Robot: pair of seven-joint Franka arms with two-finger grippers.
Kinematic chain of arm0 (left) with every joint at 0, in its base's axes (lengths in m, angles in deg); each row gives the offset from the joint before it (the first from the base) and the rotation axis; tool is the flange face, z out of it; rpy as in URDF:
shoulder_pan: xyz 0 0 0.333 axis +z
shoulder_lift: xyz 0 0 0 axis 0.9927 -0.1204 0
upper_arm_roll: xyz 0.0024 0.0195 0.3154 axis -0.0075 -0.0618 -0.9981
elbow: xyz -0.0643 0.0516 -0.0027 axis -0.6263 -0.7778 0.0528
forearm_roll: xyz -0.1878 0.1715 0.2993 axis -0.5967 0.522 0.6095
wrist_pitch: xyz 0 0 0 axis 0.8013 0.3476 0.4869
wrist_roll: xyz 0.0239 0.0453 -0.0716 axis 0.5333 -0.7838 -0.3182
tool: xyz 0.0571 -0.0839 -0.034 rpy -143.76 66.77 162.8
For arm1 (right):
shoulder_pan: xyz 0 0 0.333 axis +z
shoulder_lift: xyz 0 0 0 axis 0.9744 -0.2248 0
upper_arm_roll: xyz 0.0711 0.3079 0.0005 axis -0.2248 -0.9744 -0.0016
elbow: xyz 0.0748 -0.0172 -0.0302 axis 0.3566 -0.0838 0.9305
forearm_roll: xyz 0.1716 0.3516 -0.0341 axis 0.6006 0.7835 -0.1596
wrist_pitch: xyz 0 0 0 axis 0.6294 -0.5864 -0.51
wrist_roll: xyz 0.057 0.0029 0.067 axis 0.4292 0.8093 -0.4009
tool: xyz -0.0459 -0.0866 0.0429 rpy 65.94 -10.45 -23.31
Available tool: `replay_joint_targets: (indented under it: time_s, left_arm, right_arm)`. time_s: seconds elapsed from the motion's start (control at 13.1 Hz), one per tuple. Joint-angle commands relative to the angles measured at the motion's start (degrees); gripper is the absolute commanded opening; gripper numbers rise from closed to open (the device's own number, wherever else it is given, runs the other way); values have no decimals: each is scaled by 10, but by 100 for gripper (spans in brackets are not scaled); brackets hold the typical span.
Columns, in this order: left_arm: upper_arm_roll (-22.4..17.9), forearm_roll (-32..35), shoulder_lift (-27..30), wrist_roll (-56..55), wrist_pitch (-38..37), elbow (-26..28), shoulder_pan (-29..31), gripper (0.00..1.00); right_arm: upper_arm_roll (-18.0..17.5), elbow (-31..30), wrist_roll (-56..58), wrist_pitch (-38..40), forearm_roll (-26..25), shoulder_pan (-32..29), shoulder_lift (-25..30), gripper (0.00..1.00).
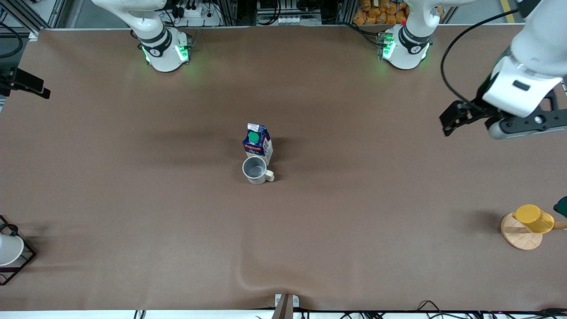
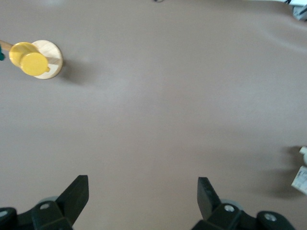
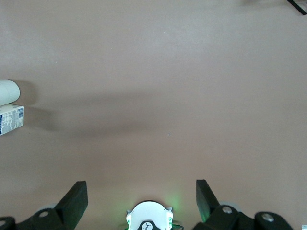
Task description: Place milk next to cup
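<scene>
The milk (image 1: 258, 144) stands upright mid-table, touching the cup (image 1: 255, 170), just farther from the camera. Placement looks done; keep both arms clear. Left gripper (image 2: 143, 197) and right gripper (image 3: 141, 197) hang spread, empty

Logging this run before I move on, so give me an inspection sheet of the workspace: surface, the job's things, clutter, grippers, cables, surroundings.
Surface: brown table cover, with a wrinkle at the edge nearest the front camera.
Job's things: milk upright mid-table, right beside the cup; the cup is nearer the front camera.
Clutter: yellow cup on a wooden stand at the left arm's end; white cup in a black wire rack at the right arm's end.
Grippers: left gripper open, empty, over bare table; right gripper open, empty, also over bare table.
Cables: black cable along the left arm.
Surroundings: orange packets past the table edge.
</scene>
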Motion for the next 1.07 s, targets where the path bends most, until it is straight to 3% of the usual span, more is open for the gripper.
replay_joint_targets:
  time_s: [0.0,0.23,0.38,0.61,0.99]
  left_arm:
    - [-5,-4,46,54,-25,41,2,100]
    - [-20,-6,92,101,-23,96,2,100]
    - [-21,-11,124,104,-5,138,3,100]
    - [-38,-33,134,122,-3,142,4,100]
    - [-40,-27,113,124,0,120,5,100]
  right_arm:
    - [0,7,-5,8,2,6,3,100]
    - [9,34,22,64,45,-4,21,100]
    - [4,36,34,60,36,-4,20,100]
    - [15,33,38,39,35,-36,-5,100]
    - [12,28,38,-24,27,-25,-32,100]
